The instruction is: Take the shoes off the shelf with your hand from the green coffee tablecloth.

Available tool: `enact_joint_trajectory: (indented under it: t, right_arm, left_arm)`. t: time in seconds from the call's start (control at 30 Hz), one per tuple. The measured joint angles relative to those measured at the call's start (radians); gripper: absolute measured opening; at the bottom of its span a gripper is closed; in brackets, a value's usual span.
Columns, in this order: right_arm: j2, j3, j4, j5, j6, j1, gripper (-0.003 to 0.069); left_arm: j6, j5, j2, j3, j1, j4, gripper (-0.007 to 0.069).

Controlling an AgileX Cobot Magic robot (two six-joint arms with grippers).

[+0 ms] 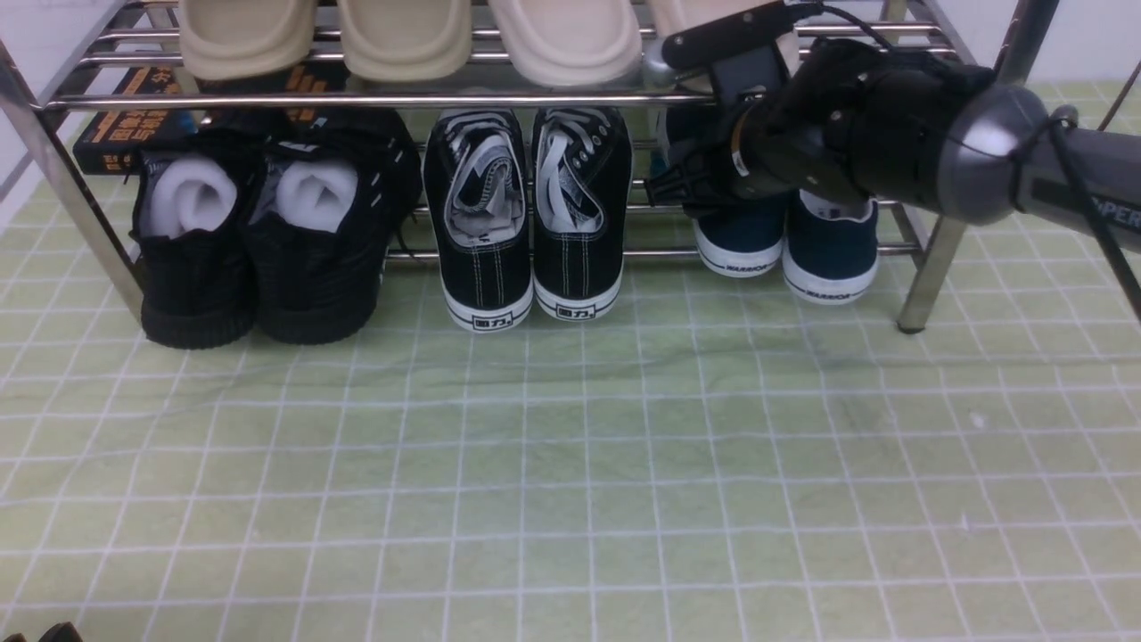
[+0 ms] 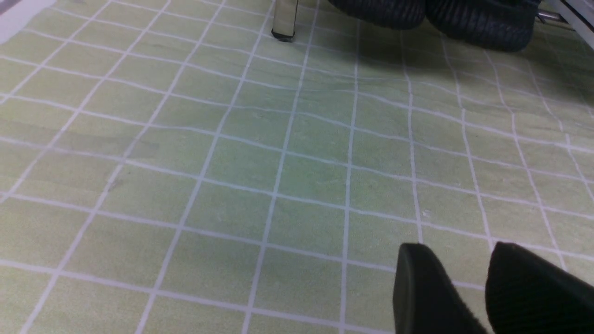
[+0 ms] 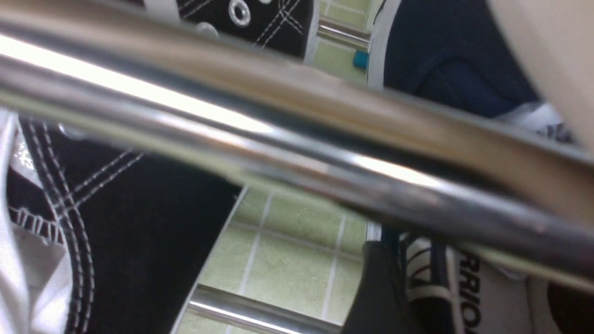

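Observation:
The navy-blue shoes (image 1: 829, 259) stand side by side at the right end of the shelf's (image 1: 357, 100) lower tier, heels toward me, above the green coffee tablecloth (image 1: 570, 464). My right gripper (image 1: 691, 187), the hand, reaches in under the upper tube, just above the left navy shoe. In the right wrist view a steel tube (image 3: 297, 139) crosses the picture. Below it my right gripper (image 3: 468, 278) stands open, with the "WARRIOR" insole (image 3: 501, 297) between its fingers (image 3: 376, 292). My left gripper (image 2: 457, 248) hovers over bare cloth, open and holding nothing.
Black lace-up sneakers (image 1: 530, 223) sit directly left of the navy pair, and bulky black shoes (image 1: 267, 241) further left. Beige slippers (image 1: 410, 36) fill the upper tier. A dark box with orange print (image 1: 125, 125) lies behind. The shelf's right leg (image 1: 927, 267) stands beside the navy shoes.

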Motion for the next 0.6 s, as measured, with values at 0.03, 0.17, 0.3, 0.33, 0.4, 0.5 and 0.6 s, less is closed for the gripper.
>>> enact_joint_trajectory:
  t: [0.03, 0.17, 0.3, 0.33, 0.4, 0.5, 0.6]
  right_arm:
    - [0.002, 0.000, 0.000, -0.002, 0.000, 0.000, 0.0474]
    - [0.002, -0.001, 0.015, -0.003, 0.000, 0.000, 0.0474]
    - [0.002, -0.002, 0.031, 0.013, 0.000, 0.000, 0.0474]
    - [0.002, -0.002, 0.031, 0.018, 0.000, 0.000, 0.0472]
    - [0.002, -0.004, 0.031, 0.030, 0.000, 0.001, 0.0467]
    - [0.002, -0.009, 0.038, 0.057, -0.008, 0.001, 0.0432]
    - [0.002, -0.011, 0.047, 0.071, -0.012, 0.002, 0.0324]
  left_arm:
    - [0.000, 0.000, 0.000, 0.000, 0.000, 0.000, 0.0240]
    - [0.000, 0.000, 0.000, 0.000, 0.000, 0.000, 0.0240]
    - [0.000, 0.000, 0.000, 0.000, 0.000, 0.000, 0.0240]
    - [0.000, 0.000, 0.000, 0.000, 0.000, 0.000, 0.0240]
    - [0.000, 0.000, 0.000, 0.000, 0.000, 0.000, 0.0240]
    - [0.000, 0.000, 0.000, 0.000, 0.000, 0.000, 0.0240]
    - [0.000, 0.000, 0.000, 0.000, 0.000, 0.000, 0.0240]
